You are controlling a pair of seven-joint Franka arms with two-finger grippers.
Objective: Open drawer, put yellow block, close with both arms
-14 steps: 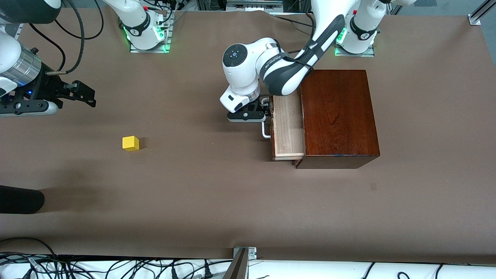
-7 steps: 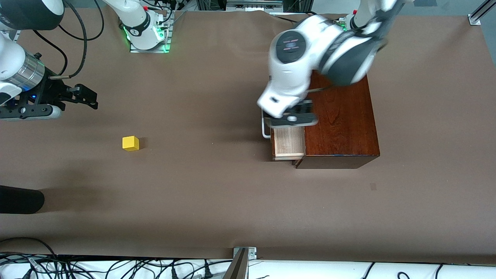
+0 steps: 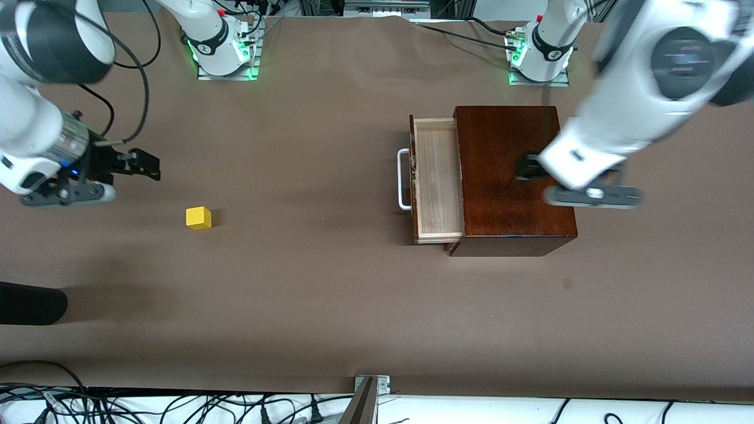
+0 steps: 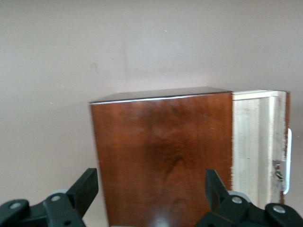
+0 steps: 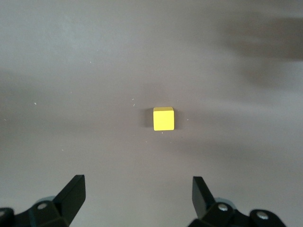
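The drawer (image 3: 437, 179) stands pulled out of the mahogany box (image 3: 512, 176), and its pale wood inside is empty. Its white bar handle (image 3: 403, 179) faces the right arm's end of the table. My left gripper (image 3: 527, 169) is open and empty, up in the air over the box top. The left wrist view shows the box (image 4: 161, 151) between my fingers (image 4: 87, 187) and the drawer (image 4: 255, 146) beside it. The yellow block (image 3: 198, 217) lies on the table toward the right arm's end. My right gripper (image 3: 144, 164) is open and empty above the table near the block, which shows in the right wrist view (image 5: 163, 118).
A black rounded object (image 3: 29, 303) juts in at the table edge at the right arm's end, nearer to the camera than the block. A metal bracket (image 3: 368, 388) and cables (image 3: 177, 406) lie along the near edge. The arm bases (image 3: 224, 47) stand along the back.
My left gripper has let go of the drawer handle, risen and swung over the box toward the left arm's end. The drawer stays open. My right gripper has moved slightly toward the block.
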